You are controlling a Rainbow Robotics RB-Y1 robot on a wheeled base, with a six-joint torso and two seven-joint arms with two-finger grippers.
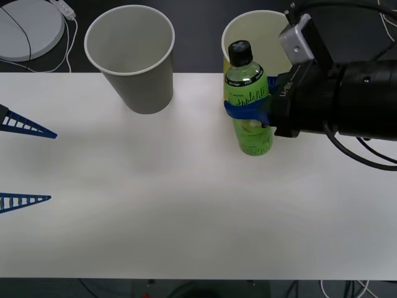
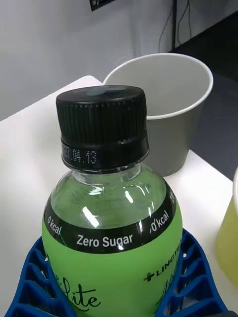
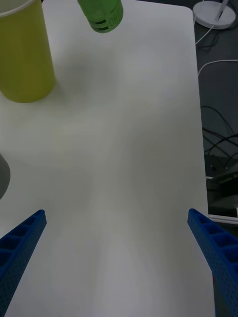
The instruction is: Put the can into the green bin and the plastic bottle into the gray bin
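Clamped around the plastic bottle (image 1: 249,102), your right gripper (image 1: 247,113) is holding it upright at upper right, before the green bin (image 1: 259,31); your left gripper (image 1: 28,162) is waiting wide apart at left, gray bin (image 1: 130,57) upper left.

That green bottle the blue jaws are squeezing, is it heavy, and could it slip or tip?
The plastic bottle looks nearly full, so probably hefty for its size. Its smooth label may be slippery, though the right gripper's ribbed jaws wrap its middle. Tall and narrow, it would likely tip if nudged near the cap.
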